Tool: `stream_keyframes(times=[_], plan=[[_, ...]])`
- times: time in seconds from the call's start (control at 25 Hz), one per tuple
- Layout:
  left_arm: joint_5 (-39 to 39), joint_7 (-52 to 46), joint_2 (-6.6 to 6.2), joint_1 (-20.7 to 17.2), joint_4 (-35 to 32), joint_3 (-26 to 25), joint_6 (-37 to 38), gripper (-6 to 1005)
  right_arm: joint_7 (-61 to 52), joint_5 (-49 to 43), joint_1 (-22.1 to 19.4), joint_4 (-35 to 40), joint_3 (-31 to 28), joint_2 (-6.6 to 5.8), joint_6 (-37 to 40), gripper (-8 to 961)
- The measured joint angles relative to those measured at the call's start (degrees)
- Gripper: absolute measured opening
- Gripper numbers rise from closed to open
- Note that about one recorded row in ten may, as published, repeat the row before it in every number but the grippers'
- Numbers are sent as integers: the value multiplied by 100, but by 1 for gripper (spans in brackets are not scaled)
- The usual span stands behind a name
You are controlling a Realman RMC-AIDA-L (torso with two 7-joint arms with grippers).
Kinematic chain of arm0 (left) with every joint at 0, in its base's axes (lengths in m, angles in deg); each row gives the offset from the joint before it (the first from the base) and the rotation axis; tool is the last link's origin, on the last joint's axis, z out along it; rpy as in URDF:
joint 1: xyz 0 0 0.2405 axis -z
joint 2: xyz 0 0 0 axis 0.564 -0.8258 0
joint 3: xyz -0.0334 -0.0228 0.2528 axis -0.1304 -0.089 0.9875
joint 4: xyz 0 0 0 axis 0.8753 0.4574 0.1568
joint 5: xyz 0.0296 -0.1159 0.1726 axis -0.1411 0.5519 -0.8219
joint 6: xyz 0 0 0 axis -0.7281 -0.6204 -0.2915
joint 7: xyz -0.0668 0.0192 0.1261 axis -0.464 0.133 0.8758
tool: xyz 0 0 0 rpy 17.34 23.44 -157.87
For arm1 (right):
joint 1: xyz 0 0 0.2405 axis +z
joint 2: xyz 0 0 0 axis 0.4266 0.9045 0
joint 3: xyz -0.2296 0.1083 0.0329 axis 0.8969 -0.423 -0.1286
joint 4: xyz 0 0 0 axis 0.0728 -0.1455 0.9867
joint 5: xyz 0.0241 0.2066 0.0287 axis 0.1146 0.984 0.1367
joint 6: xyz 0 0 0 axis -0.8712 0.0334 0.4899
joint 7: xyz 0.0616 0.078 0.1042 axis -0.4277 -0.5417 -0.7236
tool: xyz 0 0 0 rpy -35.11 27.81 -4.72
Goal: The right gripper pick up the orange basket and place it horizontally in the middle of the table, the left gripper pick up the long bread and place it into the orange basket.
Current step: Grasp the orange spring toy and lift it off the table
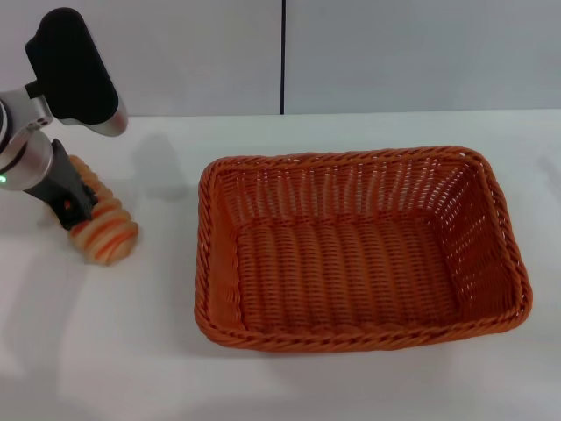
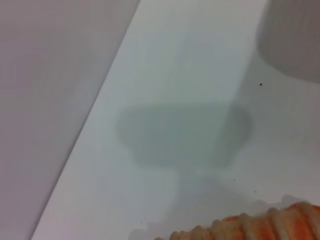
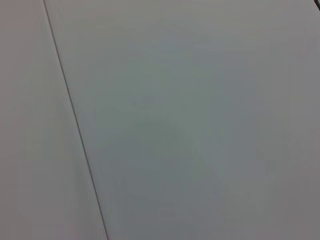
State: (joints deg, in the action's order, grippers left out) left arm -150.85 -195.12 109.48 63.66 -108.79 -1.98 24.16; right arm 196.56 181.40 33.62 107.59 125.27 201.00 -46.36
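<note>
The orange basket lies lengthwise across the middle of the table, open side up with nothing in it. The long bread, ridged with orange and cream stripes, lies at the table's left side. My left gripper is down on the bread's middle, its black claw overlapping the loaf. A strip of the bread also shows in the left wrist view, with bare tabletop beyond it. The right gripper is out of view; the right wrist view shows only pale flat surface.
A grey wall with a dark vertical seam stands behind the table's far edge. The left arm's black-and-silver link hangs over the table's back left corner. White tabletop lies between the bread and the basket.
</note>
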Motion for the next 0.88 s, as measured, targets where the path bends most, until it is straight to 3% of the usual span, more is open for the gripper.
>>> stream_keyframes(times=[0.52, 0.88], plan=[[-7, -68, -59, -134, -963, -209, 409, 21, 0, 1, -3, -29, 0, 0, -14, 545], [3, 122, -46, 72, -2243, -911, 1146, 22, -1, 1, -42, -33, 0, 0, -85, 545]])
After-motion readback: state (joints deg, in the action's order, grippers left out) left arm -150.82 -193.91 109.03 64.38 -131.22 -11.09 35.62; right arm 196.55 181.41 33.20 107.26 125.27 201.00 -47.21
